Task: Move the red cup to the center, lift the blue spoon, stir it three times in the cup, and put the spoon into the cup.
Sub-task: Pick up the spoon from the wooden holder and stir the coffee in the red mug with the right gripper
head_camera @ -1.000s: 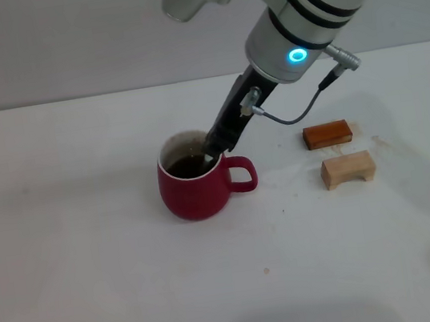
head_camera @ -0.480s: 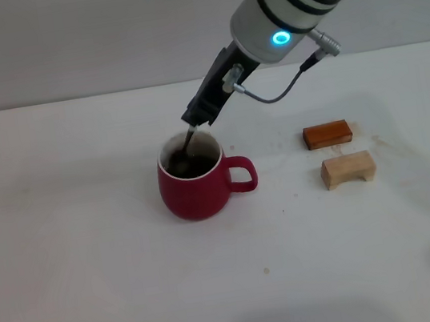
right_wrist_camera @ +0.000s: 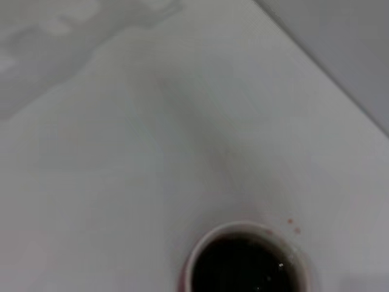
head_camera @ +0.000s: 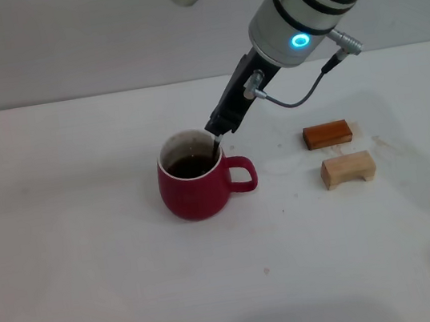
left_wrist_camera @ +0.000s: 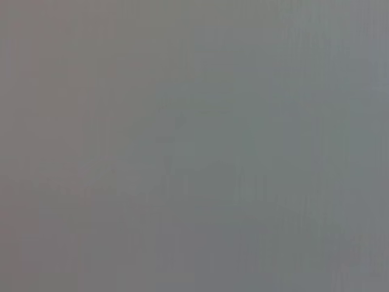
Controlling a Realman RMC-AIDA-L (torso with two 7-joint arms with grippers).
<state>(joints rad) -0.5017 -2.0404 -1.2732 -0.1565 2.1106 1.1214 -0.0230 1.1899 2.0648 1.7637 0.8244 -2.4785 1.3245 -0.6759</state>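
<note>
Since half a second before, the right gripper (head_camera: 222,124) had swung from above the middle of the cup's far rim to above its far-right rim, on the handle side, and dropped a little closer to the rim. A second before, it had been lower, with its tip inside the cup's mouth.

The red cup (head_camera: 196,186) stood upright on the white table (head_camera: 93,268), roughly at the middle of the work area, its loop handle pointing toward the robot's right. Dark liquid filled it; the right wrist view looked down on the white rim and the dark surface (right_wrist_camera: 243,271).

The right gripper's dark fingers were pinched together on the blue spoon (head_camera: 216,145). Only a short stretch of the spoon showed below the fingertips. Its long axis ran steeply, tilted down and toward the robot's left, with the bowl end pointing into the cup just inside the rim; the handle was hidden in the gripper.

An orange-brown block (head_camera: 327,134) and a tan wooden block (head_camera: 347,169) lay well to the cup's right.

The left arm was out of sight; its wrist view showed only plain grey.
</note>
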